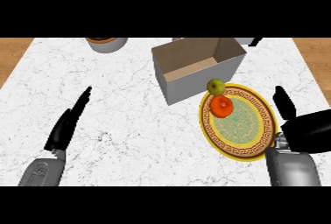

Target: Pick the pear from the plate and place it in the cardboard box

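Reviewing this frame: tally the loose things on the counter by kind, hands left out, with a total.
Fruit: 2, a green pear and an orange fruit, both on the plate
Plates: 1, the yellow-rimmed plate
Boxes: 1, the open cardboard box
Bowls or pots: 1, a grey vessel cut off at the counter's far edge
Total: 5
A dark item at the far right edge is too cropped to name.
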Controlling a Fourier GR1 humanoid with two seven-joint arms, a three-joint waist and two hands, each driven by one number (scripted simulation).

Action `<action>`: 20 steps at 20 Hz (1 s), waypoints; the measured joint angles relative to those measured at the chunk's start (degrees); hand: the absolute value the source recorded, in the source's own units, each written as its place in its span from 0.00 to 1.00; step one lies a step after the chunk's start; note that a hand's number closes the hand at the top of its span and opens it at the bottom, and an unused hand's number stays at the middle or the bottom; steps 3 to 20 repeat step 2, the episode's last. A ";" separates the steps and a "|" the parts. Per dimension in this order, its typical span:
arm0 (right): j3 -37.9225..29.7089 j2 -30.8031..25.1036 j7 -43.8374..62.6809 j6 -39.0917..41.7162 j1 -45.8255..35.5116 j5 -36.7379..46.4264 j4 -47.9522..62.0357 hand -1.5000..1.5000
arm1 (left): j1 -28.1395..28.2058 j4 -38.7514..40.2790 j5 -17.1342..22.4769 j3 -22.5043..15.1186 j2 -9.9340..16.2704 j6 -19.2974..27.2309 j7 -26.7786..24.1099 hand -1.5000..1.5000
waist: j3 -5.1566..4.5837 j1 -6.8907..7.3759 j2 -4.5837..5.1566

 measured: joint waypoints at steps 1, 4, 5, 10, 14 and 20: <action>1.04 0.00 0.35 -0.34 2.09 0.14 -1.41 0.00 | 0.34 -0.09 0.12 0.13 0.19 -0.15 -0.24 0.50 | 0.00 -0.15 -0.01; 2.24 0.00 0.74 -0.52 3.73 0.19 -2.86 0.00 | 0.39 -0.20 0.06 0.03 0.07 -0.09 -0.15 0.50 | 0.01 -0.31 -0.01; 2.24 0.00 0.74 -0.52 3.73 0.19 -2.86 0.00 | 0.39 -0.20 0.06 0.03 0.07 -0.09 -0.15 0.50 | 0.01 -0.31 -0.01; 2.24 0.00 0.74 -0.52 3.73 0.19 -2.86 0.00 | 0.39 -0.20 0.06 0.03 0.07 -0.09 -0.15 0.50 | 0.01 -0.31 -0.01; 2.24 0.00 0.74 -0.52 3.73 0.19 -2.86 0.00 | 0.39 -0.20 0.06 0.03 0.07 -0.09 -0.15 0.50 | 0.01 -0.31 -0.01; 2.24 0.00 0.74 -0.52 3.73 0.19 -2.86 0.00 | 0.39 -0.20 0.06 0.03 0.07 -0.09 -0.15 0.50 | 0.01 -0.31 -0.01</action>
